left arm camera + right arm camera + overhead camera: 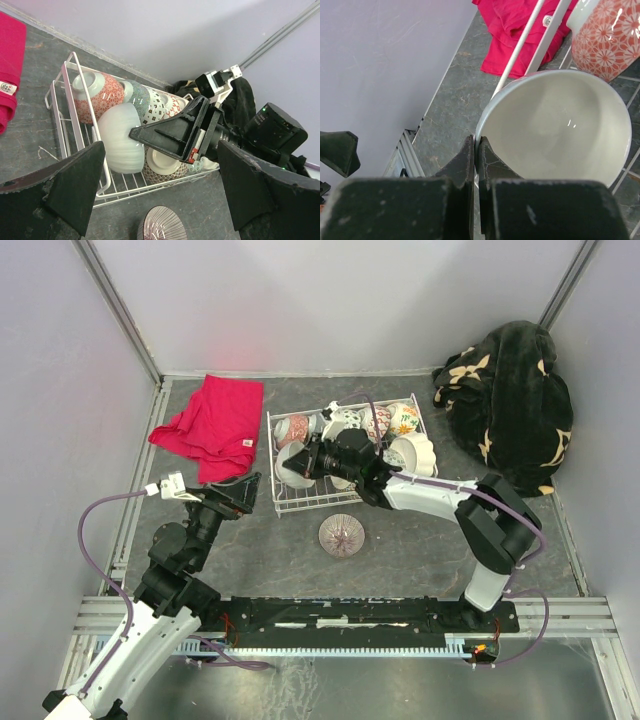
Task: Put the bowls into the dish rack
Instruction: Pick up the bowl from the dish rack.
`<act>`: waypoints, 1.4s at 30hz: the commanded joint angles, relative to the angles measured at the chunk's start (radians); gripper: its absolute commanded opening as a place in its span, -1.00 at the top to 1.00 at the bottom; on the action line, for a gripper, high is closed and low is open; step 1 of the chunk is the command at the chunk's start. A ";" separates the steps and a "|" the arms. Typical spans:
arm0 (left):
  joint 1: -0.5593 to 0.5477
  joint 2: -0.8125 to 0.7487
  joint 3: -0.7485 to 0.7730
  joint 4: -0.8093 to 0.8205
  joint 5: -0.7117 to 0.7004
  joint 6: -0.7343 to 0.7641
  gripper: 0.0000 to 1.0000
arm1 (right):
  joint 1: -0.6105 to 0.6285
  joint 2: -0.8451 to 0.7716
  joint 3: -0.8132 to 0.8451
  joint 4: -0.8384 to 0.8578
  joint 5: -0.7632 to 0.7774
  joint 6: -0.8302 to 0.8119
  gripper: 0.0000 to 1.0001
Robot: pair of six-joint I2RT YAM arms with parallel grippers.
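Note:
The white wire dish rack holds several patterned bowls, among them a red lattice bowl and an orange floral one. My right gripper is shut on the rim of a plain white bowl, which is tipped on its side over the rack's left end. A dark striped bowl sits upright on the table just in front of the rack. My left gripper hangs open above the table near the rack's front left corner, with nothing between its fingers.
A red cloth lies to the left of the rack. A black floral blanket is heaped at the back right. Grey walls enclose the table on three sides, and a metal rail runs along the near edge.

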 commanded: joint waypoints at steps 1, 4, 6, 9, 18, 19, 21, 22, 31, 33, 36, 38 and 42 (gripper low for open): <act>-0.003 -0.010 0.033 0.025 -0.001 0.028 -0.99 | -0.007 -0.001 -0.022 0.195 0.025 0.071 0.97; -0.003 -0.009 0.033 0.025 -0.001 0.028 -0.99 | -0.016 0.000 -0.064 0.223 0.059 0.104 0.97; -0.004 -0.009 0.032 0.025 -0.001 0.028 -0.99 | -0.020 0.004 -0.083 0.227 0.078 0.126 0.97; -0.005 -0.006 0.033 0.025 -0.002 0.028 -0.98 | -0.027 0.019 -0.102 0.265 0.079 0.166 0.97; -0.004 0.122 0.059 0.012 -0.023 0.041 -0.99 | -0.038 0.012 -0.132 0.336 0.081 0.204 0.97; -0.004 0.144 0.064 0.009 -0.028 0.041 -0.99 | -0.040 -0.003 -0.134 0.330 0.085 0.199 0.97; -0.003 0.182 0.070 0.008 -0.033 0.044 -0.99 | -0.040 -0.025 -0.135 0.310 0.091 0.185 0.97; -0.003 0.196 0.071 0.008 -0.040 0.046 -0.99 | -0.042 -0.034 -0.132 0.301 0.089 0.180 0.97; -0.003 0.425 0.100 0.022 -0.078 0.061 -0.87 | -0.076 -0.081 -0.088 0.274 0.011 0.192 0.97; -0.005 0.456 0.105 0.023 -0.089 0.064 -0.80 | -0.086 -0.092 -0.092 0.281 0.003 0.202 0.97; -0.009 0.487 0.107 0.028 -0.102 0.070 -0.69 | -0.105 -0.100 -0.095 0.295 -0.018 0.220 0.97; -0.013 0.512 0.111 0.028 -0.113 0.073 -0.64 | -0.114 -0.100 -0.096 0.304 -0.038 0.230 0.97; -0.025 0.567 0.125 0.028 -0.142 0.082 -0.51 | -0.129 -0.104 -0.092 0.316 -0.062 0.244 0.97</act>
